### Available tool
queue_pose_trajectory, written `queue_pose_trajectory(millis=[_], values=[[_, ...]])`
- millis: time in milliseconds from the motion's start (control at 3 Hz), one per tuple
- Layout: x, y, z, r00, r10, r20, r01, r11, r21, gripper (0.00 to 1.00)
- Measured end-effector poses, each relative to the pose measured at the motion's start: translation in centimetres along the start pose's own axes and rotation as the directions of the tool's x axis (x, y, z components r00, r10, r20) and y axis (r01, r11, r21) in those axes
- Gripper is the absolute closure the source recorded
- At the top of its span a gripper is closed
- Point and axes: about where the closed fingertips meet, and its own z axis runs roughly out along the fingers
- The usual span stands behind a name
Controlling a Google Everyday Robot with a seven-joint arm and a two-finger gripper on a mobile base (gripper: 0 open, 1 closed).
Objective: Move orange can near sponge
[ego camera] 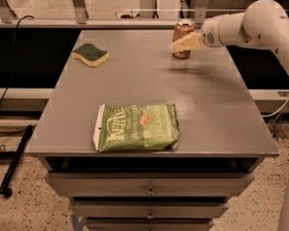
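The gripper (179, 44) is against the upright orange can (183, 30), its grip impossible to tell, and the green chip bag (136, 127) reads "Kettle".

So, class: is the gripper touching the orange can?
Cannot tell: the camera view shows the gripper overlapping the orange can, with neither contact nor gap plain.

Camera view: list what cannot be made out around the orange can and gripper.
Coppery orange drink can: middle band hidden behind the cream gripper, at the grey table's far right.
Contact with the can: unclear, camera view.
White arm: cut off by the right edge.
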Motion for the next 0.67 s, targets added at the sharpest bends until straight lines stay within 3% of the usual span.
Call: queue_pose_trajectory(millis=[333, 667], values=[[0.11, -0.48, 1.61, 0.999, 0.031, 0.013, -0.031, 0.9994, -0.014, 0.16], [-0.22, -0.2, 2.33, 0.998, 0.058, 0.007, -0.058, 0.997, -0.052, 0.38]])
